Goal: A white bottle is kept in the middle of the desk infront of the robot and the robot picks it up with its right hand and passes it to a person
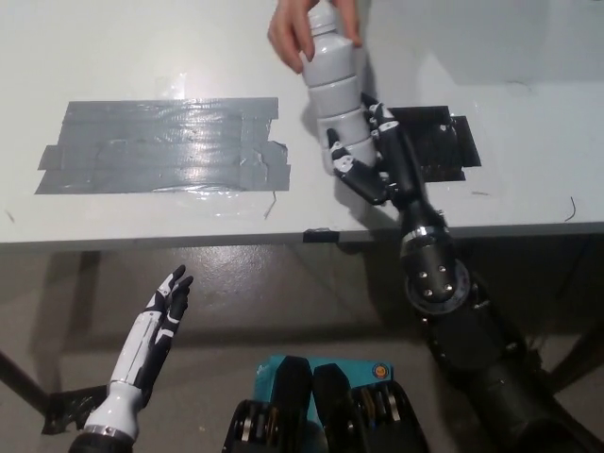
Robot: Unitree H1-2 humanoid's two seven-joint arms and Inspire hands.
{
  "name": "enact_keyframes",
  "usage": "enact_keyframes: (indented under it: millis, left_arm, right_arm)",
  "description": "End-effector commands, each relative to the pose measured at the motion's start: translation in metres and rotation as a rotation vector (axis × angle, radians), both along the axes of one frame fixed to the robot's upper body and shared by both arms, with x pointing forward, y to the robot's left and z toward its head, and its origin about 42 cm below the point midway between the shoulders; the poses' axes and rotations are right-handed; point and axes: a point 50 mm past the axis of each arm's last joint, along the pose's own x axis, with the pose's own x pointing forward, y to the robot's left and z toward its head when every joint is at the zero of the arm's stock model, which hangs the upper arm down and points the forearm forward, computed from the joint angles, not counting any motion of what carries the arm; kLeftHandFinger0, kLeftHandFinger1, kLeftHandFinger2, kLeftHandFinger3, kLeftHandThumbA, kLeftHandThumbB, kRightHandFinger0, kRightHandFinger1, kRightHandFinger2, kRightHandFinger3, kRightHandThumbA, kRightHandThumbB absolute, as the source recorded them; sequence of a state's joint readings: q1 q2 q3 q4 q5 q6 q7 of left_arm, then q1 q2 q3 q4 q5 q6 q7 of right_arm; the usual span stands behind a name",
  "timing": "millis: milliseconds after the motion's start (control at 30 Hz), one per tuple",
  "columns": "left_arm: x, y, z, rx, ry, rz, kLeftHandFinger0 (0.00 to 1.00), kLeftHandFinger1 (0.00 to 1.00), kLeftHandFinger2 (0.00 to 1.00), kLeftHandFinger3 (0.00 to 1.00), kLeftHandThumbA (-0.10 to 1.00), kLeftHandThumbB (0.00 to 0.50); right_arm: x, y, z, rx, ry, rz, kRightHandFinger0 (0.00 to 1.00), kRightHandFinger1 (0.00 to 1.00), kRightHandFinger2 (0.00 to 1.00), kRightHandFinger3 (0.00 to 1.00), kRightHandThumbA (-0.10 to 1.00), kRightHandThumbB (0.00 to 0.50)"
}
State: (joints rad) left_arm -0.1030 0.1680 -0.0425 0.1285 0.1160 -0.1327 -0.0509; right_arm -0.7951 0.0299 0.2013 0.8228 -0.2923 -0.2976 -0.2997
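A white ribbed bottle stands upright in the air above the desk, near the middle top of the head view. My black right hand is wrapped around its lower part. A person's hand comes in from the top edge and grips the bottle's upper part. My white left hand rests open below the desk's front edge at the lower left.
A large patch of grey tape covers the desk's left half. A black square pad lies on the desk just right of my right hand. The desk's front edge runs across the middle of the picture.
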Motion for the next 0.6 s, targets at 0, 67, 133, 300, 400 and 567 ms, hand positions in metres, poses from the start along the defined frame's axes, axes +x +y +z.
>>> enact_keyframes:
  millis: [0, 67, 133, 300, 400, 567]
  left_arm:
    - [0.008, 0.004, 0.016, 0.031, -0.055, -0.021, 1.0, 1.0, 1.0, 1.0, 0.97, 0.242]
    - [0.009, 0.005, 0.017, 0.029, -0.056, -0.023, 1.0, 1.0, 1.0, 1.0, 0.97, 0.246]
    - [0.01, 0.004, 0.019, 0.022, -0.054, -0.026, 1.0, 1.0, 1.0, 1.0, 0.96, 0.242]
    - [0.013, 0.003, 0.02, 0.013, -0.061, -0.029, 1.0, 1.0, 1.0, 1.0, 0.94, 0.244]
    - [0.014, 0.003, 0.022, 0.012, -0.064, -0.032, 1.0, 1.0, 1.0, 1.0, 0.93, 0.237]
    - [0.016, 0.002, 0.023, 0.018, -0.074, -0.035, 1.0, 1.0, 1.0, 1.0, 0.93, 0.235]
  right_arm:
    - [0.014, 0.021, 0.034, 0.002, -0.089, -0.001, 0.0, 0.36, 0.7, 0.7, -0.1, 0.16]
    - [0.017, 0.022, 0.03, -0.003, -0.069, -0.003, 0.0, 0.37, 0.71, 0.71, -0.1, 0.16]
    - [0.019, 0.022, 0.027, -0.007, -0.05, -0.008, 0.0, 0.37, 0.71, 0.7, -0.1, 0.153]
    - [0.026, 0.02, 0.024, -0.017, -0.018, -0.022, 0.0, 0.38, 0.7, 0.7, -0.1, 0.146]
    - [0.028, 0.019, 0.026, -0.021, -0.02, -0.025, 0.0, 0.37, 0.7, 0.7, -0.1, 0.149]
    - [0.033, 0.019, 0.033, -0.035, -0.043, -0.03, 0.08, 0.46, 0.8, 0.8, -0.05, 0.229]
